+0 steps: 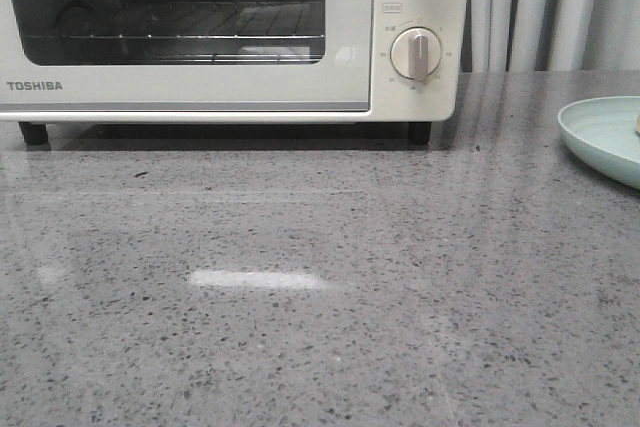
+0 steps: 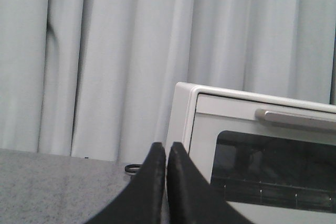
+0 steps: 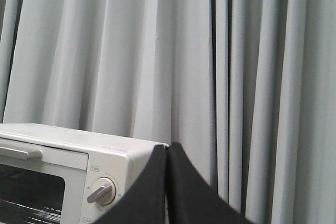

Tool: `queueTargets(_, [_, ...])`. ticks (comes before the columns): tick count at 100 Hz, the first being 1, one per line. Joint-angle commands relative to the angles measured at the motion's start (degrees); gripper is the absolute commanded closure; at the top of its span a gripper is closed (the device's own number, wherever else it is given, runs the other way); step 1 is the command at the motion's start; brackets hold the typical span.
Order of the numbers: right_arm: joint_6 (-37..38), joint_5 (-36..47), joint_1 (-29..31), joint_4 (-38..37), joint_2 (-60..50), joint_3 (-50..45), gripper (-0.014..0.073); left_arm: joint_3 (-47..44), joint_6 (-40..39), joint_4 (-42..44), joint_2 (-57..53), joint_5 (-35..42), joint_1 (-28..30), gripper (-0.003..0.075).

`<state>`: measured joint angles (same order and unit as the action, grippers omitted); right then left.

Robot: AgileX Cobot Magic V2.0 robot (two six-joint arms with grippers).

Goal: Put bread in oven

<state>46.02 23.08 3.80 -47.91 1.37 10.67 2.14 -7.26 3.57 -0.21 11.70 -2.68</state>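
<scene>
The cream-white TOSHIBA oven (image 1: pixel 230 87) stands at the back left of the grey table with its glass door closed and a wire rack behind the glass. The same oven (image 2: pixel 262 145) shows in the left wrist view with its door handle, and the oven (image 3: pixel 68 171) in the right wrist view with a dial. My left gripper (image 2: pixel 166 148) is shut with nothing between its black fingers. My right gripper (image 3: pixel 167 148) is shut and empty too. Neither gripper appears in the front view. The bread is mostly out of view; only a small pale bit shows at the plate's right edge.
A pale green plate (image 1: pixel 605 137) sits at the table's right edge, partly cut off. Two round beige dials (image 1: pixel 416 54) are on the oven's right panel. A small black ring (image 2: pixel 133 169) lies on the table beside the oven. Grey curtains hang behind.
</scene>
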Motion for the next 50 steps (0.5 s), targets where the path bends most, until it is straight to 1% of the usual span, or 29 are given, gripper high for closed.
queueTargets(1, [5.12,-2.0,-0.18,-1.9,3.88,4.31,0.0668,3.76,-0.71,0.78,-1.23,3.93,0.23,0.0742])
queueTargets(4, [7.82,-4.88,-0.18,-2.03,5.09,5.19,0.0668,4.74,-0.71,0.84,-0.92,3.93,0.23,0.0742])
queueTargets(9, [9.97,-8.69,-0.18,-2.03,7.36,6.74,0.0668,6.33,-0.71,0.84,-0.63,3.81,0.23,0.0742])
queueTargets(17, [9.97,-13.43,-0.31,-2.03,11.81,9.87,0.0668,9.47,-0.71,0.84,0.28,3.81,0.23,0.0742])
queueTargets(24, [9.97,-14.34,-0.68,-2.18,15.37,12.23,0.0668,12.4,-0.71,0.84,1.29,3.68,0.23,0.0742])
queueTargets(32, [9.97,-10.03,-0.8,-6.44,20.3,15.16,0.0668,15.62,-0.71,0.97,2.72,3.51,0.23,0.0742])
queueTargets(41, [9.97,-3.67,-0.8,-6.76,24.23,17.36,0.0668,19.12,-0.71,0.97,4.93,3.4,0.23,0.0742])
queueTargets(42, [9.97,-1.62,-0.8,-6.76,24.79,17.5,0.0668,19.62,-0.71,0.97,5.08,3.4,0.23,0.0742])
queueTargets(43, [9.97,-1.62,-0.8,-6.76,25.04,17.65,0.0668,19.88,-0.71,0.97,5.45,3.4,0.23,0.0742])
queueTargets(50, [9.97,5.29,-0.8,-8.7,27.28,18.8,0.0668,22.31,-0.71,0.97,7.28,2.59,0.23,0.0741])
